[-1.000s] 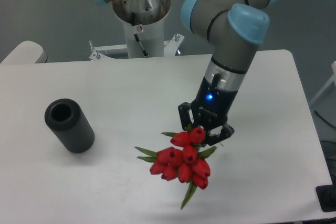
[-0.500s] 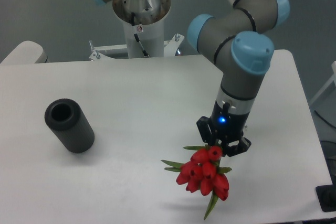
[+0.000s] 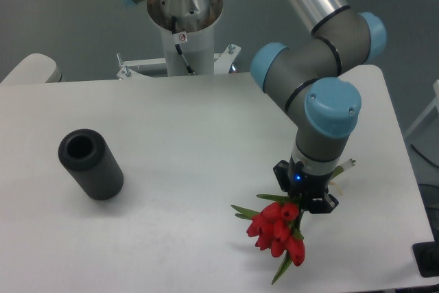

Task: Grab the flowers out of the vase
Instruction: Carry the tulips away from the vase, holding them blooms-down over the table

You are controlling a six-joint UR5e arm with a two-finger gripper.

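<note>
The claw (image 3: 304,200) is clamped on the flowers (image 3: 277,231), which hang from it toward 7 o'clock, above the table (image 3: 192,142) near its front right part. The bunch's long axis runs from 1 o'clock to 7 o'clock, one green tip lowest. The vase (image 3: 90,164) stands well apart at 9 o'clock, its mouth hollow.

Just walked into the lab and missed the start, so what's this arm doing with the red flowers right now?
The arm's gripper is shut on the flowers, a bunch of red tulips, near the front right of the white table. The buds hang out below the fingers, with a green leaf tip pointing toward the table's front edge. The vase, a dark cylinder, sits far off on the left with its mouth empty, so the flowers are already out of it.
</note>
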